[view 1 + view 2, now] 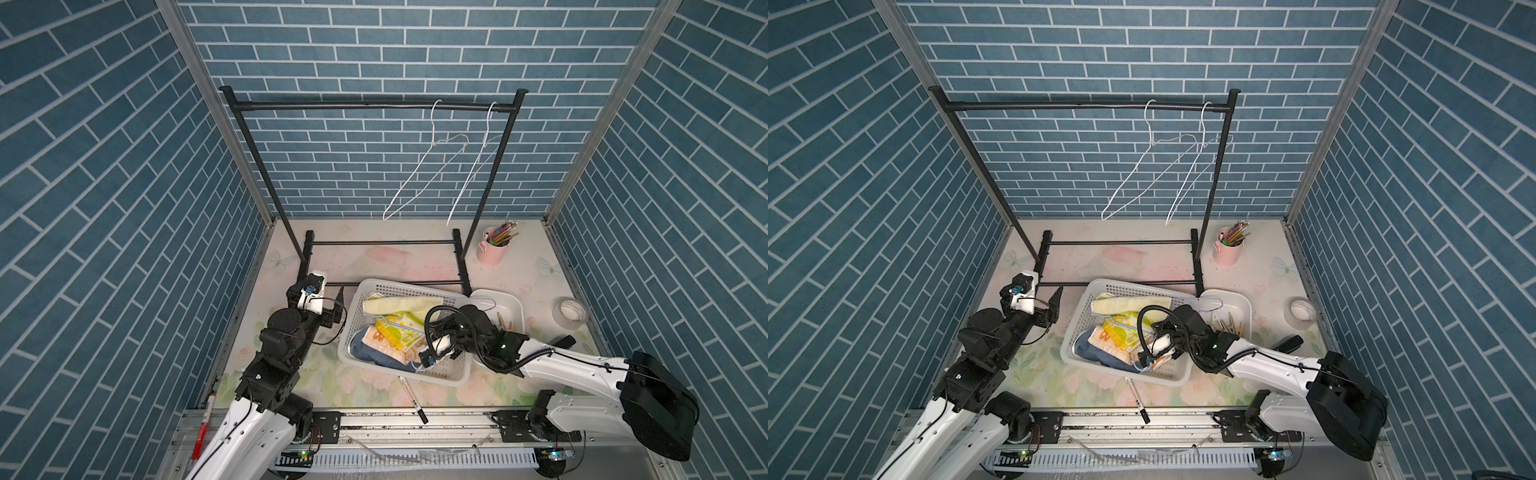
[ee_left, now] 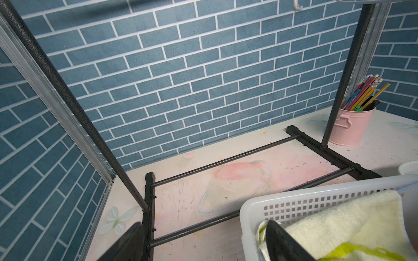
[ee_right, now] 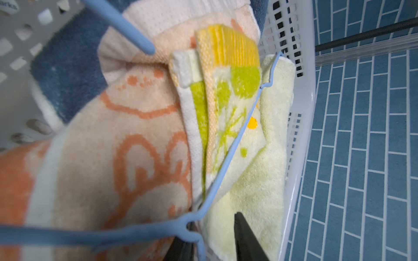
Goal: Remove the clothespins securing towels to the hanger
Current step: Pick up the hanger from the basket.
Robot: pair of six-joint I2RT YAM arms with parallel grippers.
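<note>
Clothespins [image 1: 1227, 323] of tan wood are seen heaped in a small white tray [image 1: 514, 300] just beside the basket [image 1: 446, 374]. The heap is partly hidden by the right arm, so an exact count cannot be given.

Three towels [image 1: 390, 336] are counted, all bundled inside the basket: a pale yellow towel [image 3: 260, 180] with green print, an orange-cream towel [image 3: 90, 158] and a blue towel [image 3: 63, 61]. One blue hanger [image 3: 90, 236] is laid across them. Two white wire hangers [image 1: 433, 129] are hung bare on the top rail of the black rack [image 1: 370, 106].

The right gripper [image 3: 213, 226] is lowered into the basket, with the neck of the blue hanger and a fold of the pale yellow towel seen between its dark fingers. Whether anything is clamped there cannot be told. The left gripper [image 2: 204, 223] is held spread wide, with nothing in it, near the rack's base and just beside the basket's rim.

One pink pail of pencils [image 1: 492, 251], one tape roll [image 1: 570, 311] and one marker pen [image 1: 411, 395] are also seen on the table.
</note>
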